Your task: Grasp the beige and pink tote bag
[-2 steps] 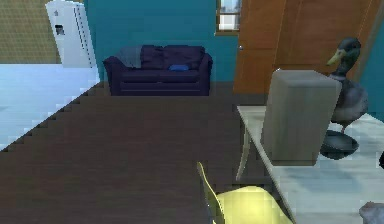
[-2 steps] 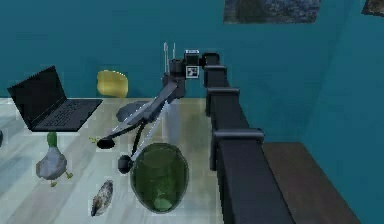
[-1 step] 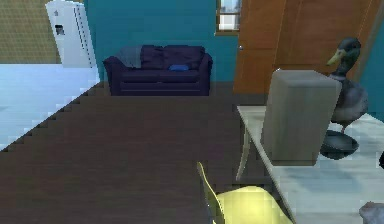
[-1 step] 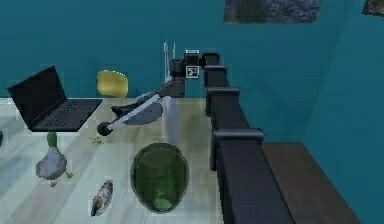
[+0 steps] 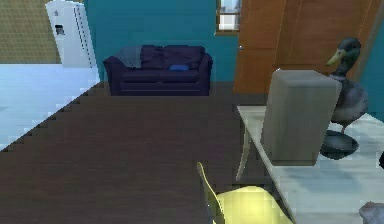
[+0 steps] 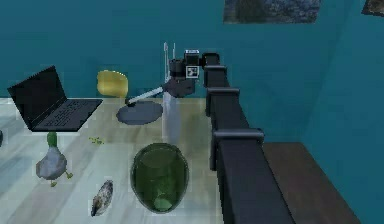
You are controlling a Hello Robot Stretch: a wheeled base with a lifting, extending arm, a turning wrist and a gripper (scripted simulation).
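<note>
Currently listed: my gripper (image 6: 168,55), extended over table (image 6: 100,150) at twelve o'clock of pale upright bag-like thing (image 6: 172,120), presumably lining up a grasp; whether it holds anything, I cannot tell.

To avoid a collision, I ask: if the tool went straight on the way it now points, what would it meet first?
The tool seems to point toward the teal wall. Nothing shows between them, so probably the wall comes first, though depth is unclear.
</note>
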